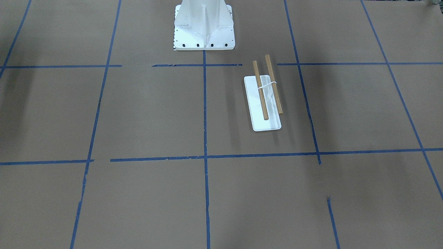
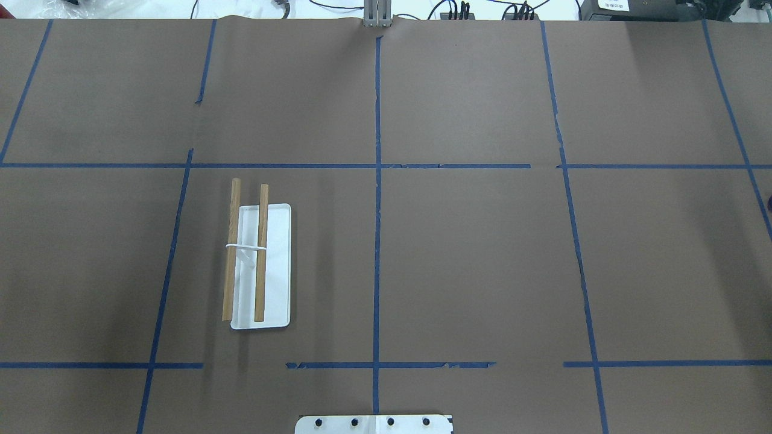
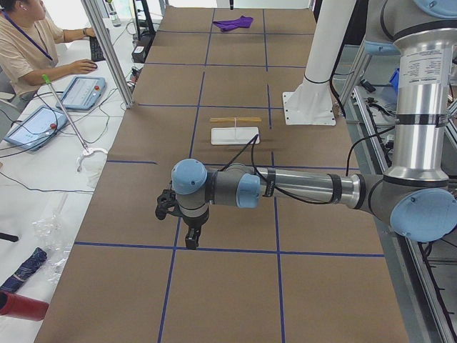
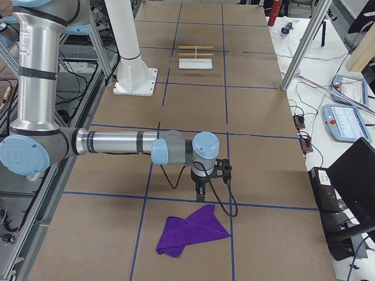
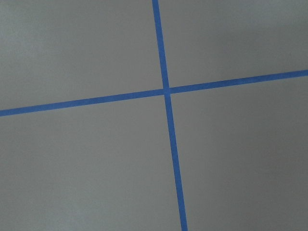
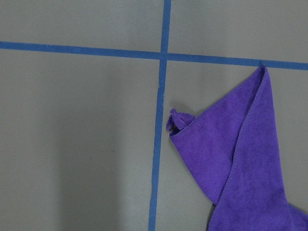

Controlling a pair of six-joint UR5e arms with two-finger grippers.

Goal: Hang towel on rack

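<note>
The towel is a deep-purple cloth lying crumpled on the brown paper at the table's right end; it also shows in the right wrist view and far off in the exterior left view. The rack has a flat white base and two brown dowels and stands on the robot's left half. My right gripper points down just behind the towel; I cannot tell if it is open. My left gripper hangs over bare paper far from the rack; I cannot tell its state.
The white bolted pedestal stands at the robot's edge of the table, near the rack. Blue tape lines grid the paper. An operator sits at a side desk with teach pendants. A metal frame post stands by the table's far edge.
</note>
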